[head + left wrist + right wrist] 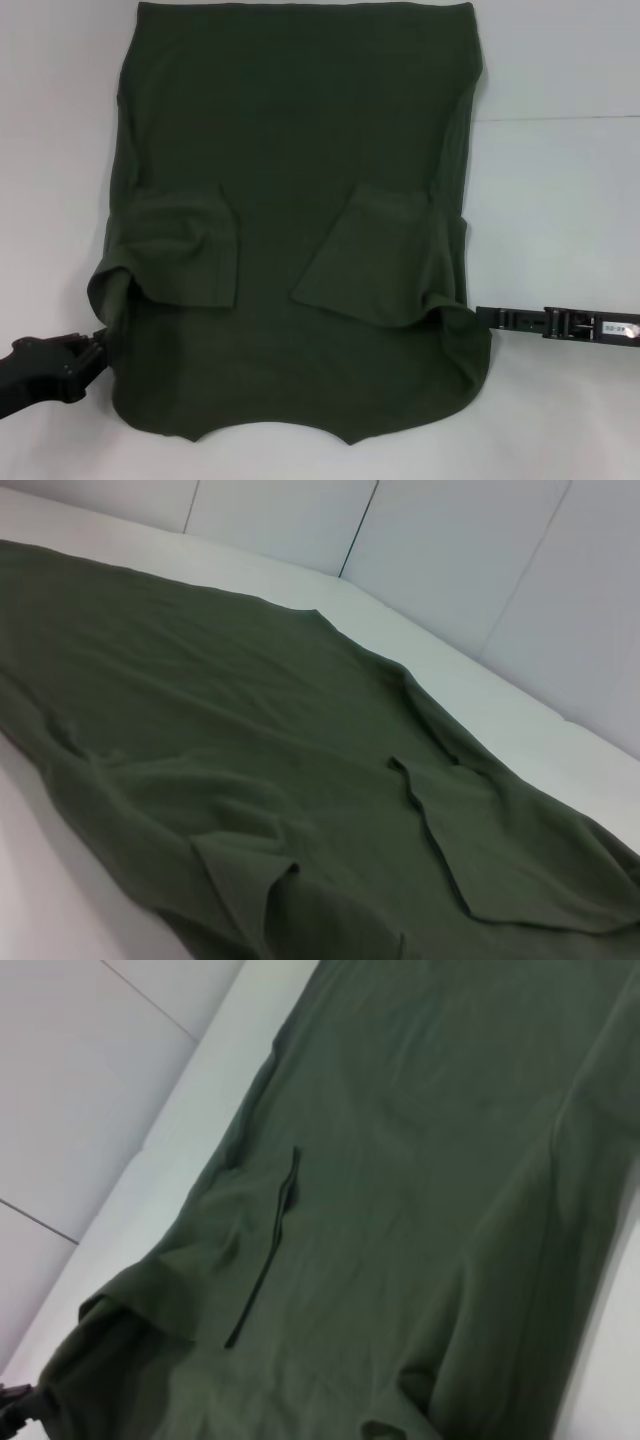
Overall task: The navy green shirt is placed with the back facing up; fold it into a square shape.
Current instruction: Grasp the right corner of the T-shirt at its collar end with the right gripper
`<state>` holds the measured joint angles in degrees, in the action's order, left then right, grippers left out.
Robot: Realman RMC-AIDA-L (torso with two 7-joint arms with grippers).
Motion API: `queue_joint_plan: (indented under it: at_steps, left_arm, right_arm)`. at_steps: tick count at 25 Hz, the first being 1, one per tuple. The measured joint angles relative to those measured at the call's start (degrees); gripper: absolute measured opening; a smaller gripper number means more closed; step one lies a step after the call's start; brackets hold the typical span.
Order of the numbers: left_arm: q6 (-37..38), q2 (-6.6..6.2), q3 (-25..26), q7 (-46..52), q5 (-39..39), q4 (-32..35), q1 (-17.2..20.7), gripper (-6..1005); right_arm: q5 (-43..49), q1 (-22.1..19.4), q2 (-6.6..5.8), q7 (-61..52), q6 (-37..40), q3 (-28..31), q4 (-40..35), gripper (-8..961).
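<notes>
Plain navy green shirt (290, 180) lies flat, both sleeves folded inward.

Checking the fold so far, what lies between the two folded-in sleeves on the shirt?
In the head view, only the navy green shirt's own plain back panel lies between the left sleeve and right sleeve; nothing else rests there.

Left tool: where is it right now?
Head view: the left tool sits low on the robot's left, at the navy green shirt's near-left edge, just below the folded-in left sleeve.
</notes>
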<state>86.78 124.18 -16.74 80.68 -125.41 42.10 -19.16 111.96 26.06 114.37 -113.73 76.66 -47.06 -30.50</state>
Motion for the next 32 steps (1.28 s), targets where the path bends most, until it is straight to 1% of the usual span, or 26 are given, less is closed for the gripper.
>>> queue_joint_plan:
  at_steps: [4,8,10,18,24,29,32]
  left_arm:
    - [0.03,0.01,0.01,0.0,0.0,0.0,-0.08,40]
    - [0.08,0.01,0.1,0.0,0.0,-0.1,-0.17,41]
    - [0.07,0.01,0.2,0.0,0.0,-0.1,-0.17,41]
    - [0.12,-0.08,0.39,0.0,0.0,-0.1,-0.18,40]
    - [0.18,-0.03,0.47,0.0,0.42,-0.09,-0.24,41]
    - [0.01,0.0,0.49,0.0,0.51,-0.24,-0.24,41]
    - [-0.07,-0.04,0.55,0.01,0.6,-0.55,-0.33,41]
  right_arm:
    - [1.94,1.06,1.02,0.09,-1.76,-0.15,0.01,703]
    - [3.69,1.96,1.78,0.12,-2.79,-0.18,0.13,703]
    - [4.03,2.11,2.06,0.29,-2.6,-0.25,0.15,677]
    - [4.07,1.77,1.66,0.73,-1.37,-0.68,-0.57,572]
    - [4.46,2.18,1.57,0.86,-1.42,-1.04,-0.57,344]
    - [4.73,2.23,1.61,0.87,-1.44,-0.96,-0.59,104]
    - [4.75,2.0,1.63,0.91,-1.37,-0.76,-0.6,77]
